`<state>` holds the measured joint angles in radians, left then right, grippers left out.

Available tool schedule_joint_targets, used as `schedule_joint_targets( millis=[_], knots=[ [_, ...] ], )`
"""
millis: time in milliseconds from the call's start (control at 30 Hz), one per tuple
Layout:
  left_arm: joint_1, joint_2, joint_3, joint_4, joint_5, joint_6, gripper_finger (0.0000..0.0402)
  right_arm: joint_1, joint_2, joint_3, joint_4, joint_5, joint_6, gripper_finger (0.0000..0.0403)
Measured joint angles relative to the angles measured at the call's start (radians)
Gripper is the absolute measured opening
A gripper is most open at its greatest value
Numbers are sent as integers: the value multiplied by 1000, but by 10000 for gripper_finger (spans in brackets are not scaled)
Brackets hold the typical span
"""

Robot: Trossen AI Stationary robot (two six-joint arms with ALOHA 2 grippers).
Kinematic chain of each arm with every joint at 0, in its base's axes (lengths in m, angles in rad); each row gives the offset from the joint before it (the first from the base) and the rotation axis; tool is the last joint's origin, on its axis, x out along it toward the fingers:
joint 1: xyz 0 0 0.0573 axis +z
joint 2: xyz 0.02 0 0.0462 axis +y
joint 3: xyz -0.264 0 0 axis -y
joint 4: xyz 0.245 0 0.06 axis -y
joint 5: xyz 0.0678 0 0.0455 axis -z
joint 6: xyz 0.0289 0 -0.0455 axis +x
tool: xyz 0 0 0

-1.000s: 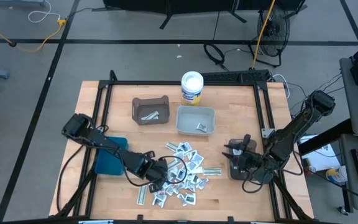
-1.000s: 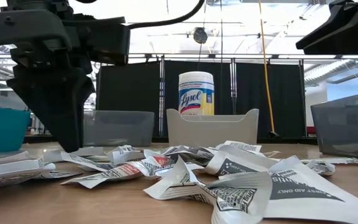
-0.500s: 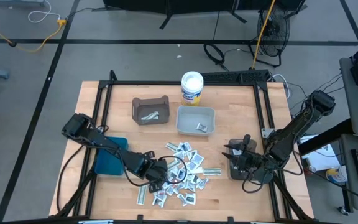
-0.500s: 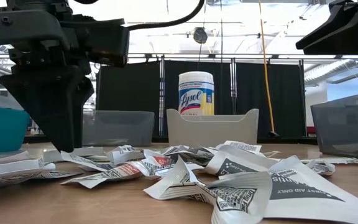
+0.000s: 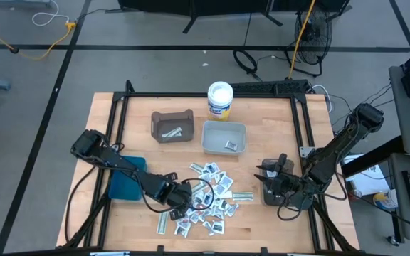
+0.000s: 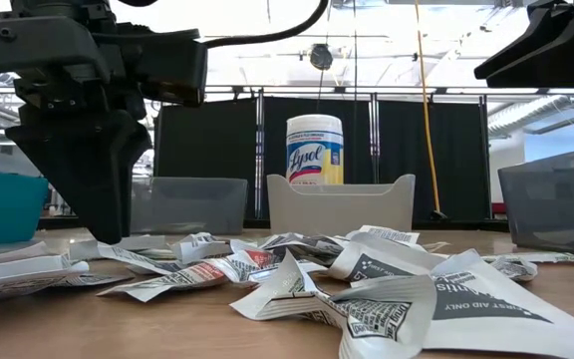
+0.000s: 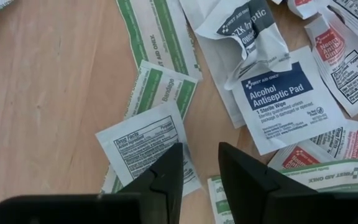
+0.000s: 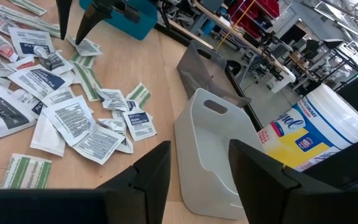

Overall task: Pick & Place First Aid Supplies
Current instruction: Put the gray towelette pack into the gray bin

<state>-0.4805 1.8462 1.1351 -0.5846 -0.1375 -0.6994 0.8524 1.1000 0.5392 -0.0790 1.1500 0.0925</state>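
Note:
The first aid supplies [image 5: 210, 195] lie in a loose heap of small white packets on the near middle of the table, and show too in the low view [image 6: 297, 269] and the right wrist view [image 8: 48, 106]. My left gripper [image 5: 186, 204] points down at the heap's near-left side, open by a narrow gap [image 7: 201, 155], over a white "Drug Facts" packet [image 7: 143, 144]. In the low view its fingertips [image 6: 103, 234] reach almost to the tabletop. My right gripper [image 5: 263, 174] waits open [image 8: 197, 180] above a dark bin [image 5: 272, 193] at the table's right. My left gripper comes at the heap from above, pointing down, with one fingertip [image 7: 174, 152] over the corner of the "Drug Facts" packet. Whether the tips touch the packet or stand just above it, I cannot tell.
A brown bin [image 5: 172, 126] with a few packets and a pale grey bin [image 5: 224, 137] with one packet stand toward the far side. A white Lysol tub [image 5: 220, 99] is behind them. A teal bin [image 5: 127, 179] sits at the left beside my left arm. Bare wood lies between heap and bins.

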Motion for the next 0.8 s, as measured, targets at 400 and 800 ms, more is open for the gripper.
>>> schedule_joint_targets(
  millis=[400, 800],
  knots=[
    [0, 0, -2, -22, -11, 51, 104, 0, 0, 0, 0, 0, 0, 155],
    [1, -1, -29, -20, -21, 46, 103, 0, 0, 0, 0, -3, 0, 155]
  ],
)
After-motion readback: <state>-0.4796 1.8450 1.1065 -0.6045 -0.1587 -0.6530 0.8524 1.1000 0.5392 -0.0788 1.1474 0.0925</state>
